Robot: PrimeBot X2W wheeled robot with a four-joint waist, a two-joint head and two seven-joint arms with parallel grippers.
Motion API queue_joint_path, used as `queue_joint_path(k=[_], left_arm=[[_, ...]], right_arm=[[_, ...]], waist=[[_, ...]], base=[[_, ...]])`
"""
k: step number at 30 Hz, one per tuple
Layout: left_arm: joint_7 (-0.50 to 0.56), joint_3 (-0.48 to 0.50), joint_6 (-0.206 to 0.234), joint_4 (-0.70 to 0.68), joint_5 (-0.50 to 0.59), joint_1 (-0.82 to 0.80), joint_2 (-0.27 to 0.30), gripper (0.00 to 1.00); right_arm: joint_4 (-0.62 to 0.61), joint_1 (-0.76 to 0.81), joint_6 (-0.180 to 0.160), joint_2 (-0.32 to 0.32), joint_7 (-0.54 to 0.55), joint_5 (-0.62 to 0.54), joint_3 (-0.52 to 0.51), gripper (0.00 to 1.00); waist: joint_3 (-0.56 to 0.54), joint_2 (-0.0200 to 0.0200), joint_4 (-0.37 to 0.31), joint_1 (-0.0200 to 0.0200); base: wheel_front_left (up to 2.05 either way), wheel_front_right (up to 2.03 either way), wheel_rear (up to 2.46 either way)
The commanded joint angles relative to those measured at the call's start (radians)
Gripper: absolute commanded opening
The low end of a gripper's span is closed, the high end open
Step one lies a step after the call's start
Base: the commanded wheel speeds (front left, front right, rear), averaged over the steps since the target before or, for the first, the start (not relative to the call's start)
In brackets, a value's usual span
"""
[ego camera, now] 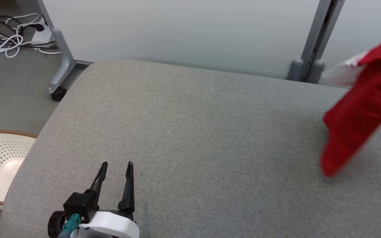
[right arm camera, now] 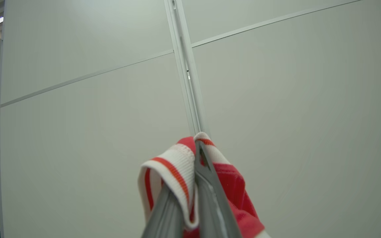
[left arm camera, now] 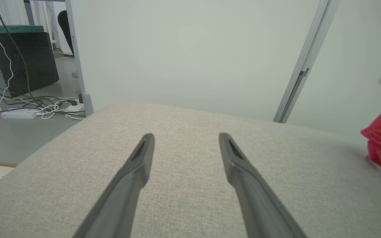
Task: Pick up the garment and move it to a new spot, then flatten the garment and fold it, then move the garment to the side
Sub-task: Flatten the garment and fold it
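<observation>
The right gripper [right arm camera: 187, 198], jaws pinching the white-striped trim of the red garment [ego camera: 359, 125], hangs it above the grey bench [ego camera: 190, 132] at its right end; the left gripper [ego camera: 116, 167] hovers, jaws spread. Held by one edge, the bunched cloth may slip or land crumpled.
</observation>
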Motion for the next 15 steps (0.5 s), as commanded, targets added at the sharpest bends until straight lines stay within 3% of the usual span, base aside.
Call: queue_joint_path(k=[1,8,15], left_arm=[[-0.004,0.003,-0.001,-0.001,0.003,-0.006,0.003,1.00],[-0.004,-0.012,-0.006,0.001,-0.003,-0.028,0.003,1.00],[-0.003,-0.055,-0.007,0.008,-0.023,-0.052,0.004,1.00]], right_arm=[[-0.009,-0.009,0.001,0.000,0.010,-0.014,0.003,0.00],[0.072,0.013,0.001,0.013,0.033,0.005,0.137,0.00],[0.353,-0.007,0.001,0.014,-0.041,0.100,0.352,0.00]], waist=[[0.000,0.0000,0.005,0.0000],[0.016,0.0000,0.035,0.0000],[0.033,0.0000,0.102,0.0000]], base=[[0.00,0.00,0.00],[0.00,0.00,0.00],[0.00,0.00,0.00]])
